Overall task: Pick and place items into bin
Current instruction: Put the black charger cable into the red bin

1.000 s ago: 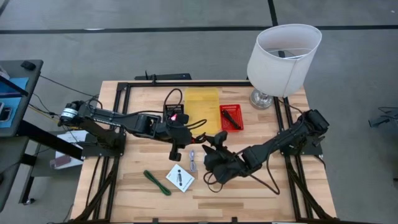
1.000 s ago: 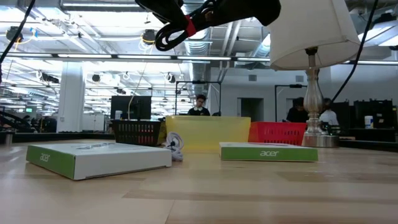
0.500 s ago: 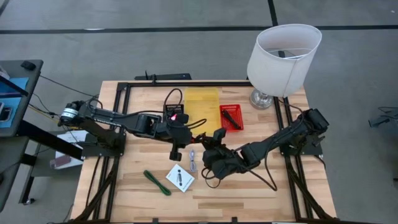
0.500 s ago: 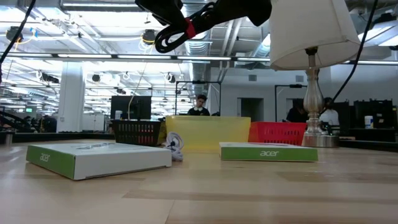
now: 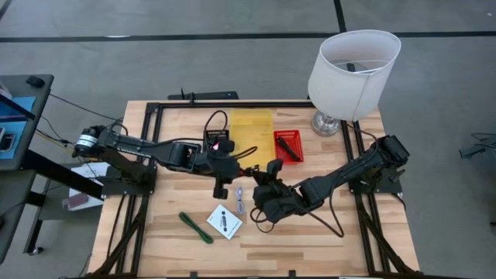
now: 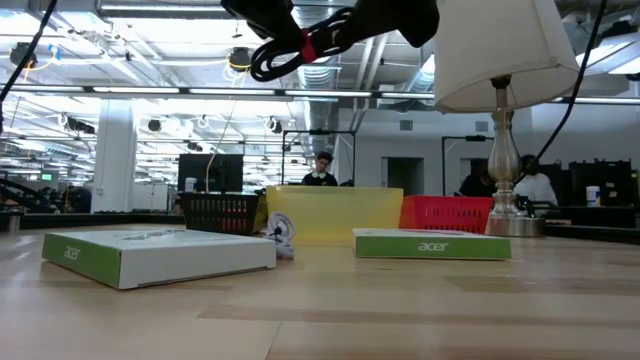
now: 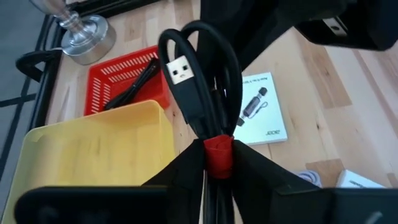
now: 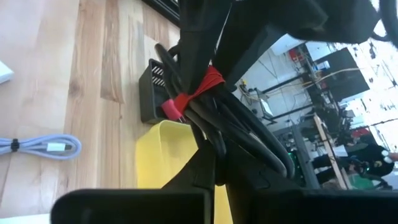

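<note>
A black cord bundle [image 7: 202, 81] bound by a red tie hangs in the air between my two grippers, above the table's middle. My left gripper [image 7: 217, 155] comes from the left and is shut on it. My right gripper [image 8: 208, 165] comes from the right and is shut on its other end. In the low view the cord [image 6: 290, 50] hangs high above the wood. On the table lie a green stick [image 5: 195, 227], a white card [image 5: 225, 222], a second card [image 7: 261, 109] and a pale coiled cable [image 5: 239, 200]. My left gripper pinches the bundle between its two fingers at the red tie [image 7: 219, 149]. The coils and the USB plug [image 7: 180, 68] stick out beyond the fingertips, clear of the table. My right gripper is shut on the black loops [image 8: 249, 140] a little way from the red tie [image 8: 196, 90]. The bundle runs slanting from its fingers to the other gripper and is lifted clear.
A yellow bin [image 5: 251, 128], a red basket [image 5: 288, 146] holding a black thing and a small black basket [image 5: 216, 139] stand in a row at the far middle. A lamp with a white shade [image 5: 353, 74] stands at the far right corner. A black frame rims the table.
My right gripper has gone a little toward the table's left, up to the cord bundle, and has shut on it. My left gripper has kept its place with the bundle at the same height.
</note>
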Available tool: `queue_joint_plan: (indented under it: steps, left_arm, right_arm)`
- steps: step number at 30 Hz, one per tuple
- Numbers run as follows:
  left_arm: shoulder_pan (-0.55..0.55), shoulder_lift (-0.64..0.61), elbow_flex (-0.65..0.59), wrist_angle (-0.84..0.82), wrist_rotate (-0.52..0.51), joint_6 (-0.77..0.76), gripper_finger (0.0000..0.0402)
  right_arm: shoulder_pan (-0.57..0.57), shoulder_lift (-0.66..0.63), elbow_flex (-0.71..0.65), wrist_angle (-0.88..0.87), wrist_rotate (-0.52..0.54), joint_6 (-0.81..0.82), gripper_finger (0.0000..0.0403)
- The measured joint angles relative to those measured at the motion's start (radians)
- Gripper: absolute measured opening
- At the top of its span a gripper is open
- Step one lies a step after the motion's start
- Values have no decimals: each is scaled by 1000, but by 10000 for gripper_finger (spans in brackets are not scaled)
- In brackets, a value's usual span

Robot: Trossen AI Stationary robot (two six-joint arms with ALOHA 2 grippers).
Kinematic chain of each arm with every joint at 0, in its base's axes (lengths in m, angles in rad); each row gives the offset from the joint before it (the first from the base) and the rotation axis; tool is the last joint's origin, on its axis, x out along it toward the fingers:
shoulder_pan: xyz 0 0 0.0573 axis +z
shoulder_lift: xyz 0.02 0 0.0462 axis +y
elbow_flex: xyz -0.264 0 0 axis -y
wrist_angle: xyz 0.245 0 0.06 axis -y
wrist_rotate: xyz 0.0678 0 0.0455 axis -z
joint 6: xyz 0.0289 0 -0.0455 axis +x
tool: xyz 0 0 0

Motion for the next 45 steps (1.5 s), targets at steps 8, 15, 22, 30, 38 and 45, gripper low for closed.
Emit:
queue_joint_plan:
  steps: [8,15,22,30,38,45]
  left_arm:
    - [-3,0,4,19,-41,-3,105]
    - [-25,0,4,16,-107,0,159]
    - [-59,0,4,-104,-152,-21,190]
    - [-83,0,3,-207,-153,-182,192]
    - [-110,-1,3,-222,-154,-233,192]
    - [-133,-1,3,-229,-154,-245,192]
  right_arm:
    - [-2,3,0,-80,5,63,7]
    - [-2,3,0,-197,7,162,7]
    - [-27,3,0,-433,26,350,7]
    - [-122,3,0,-815,35,649,7]
    - [-249,2,0,-912,-35,680,7]
    - [-334,8,0,-965,-125,680,8]
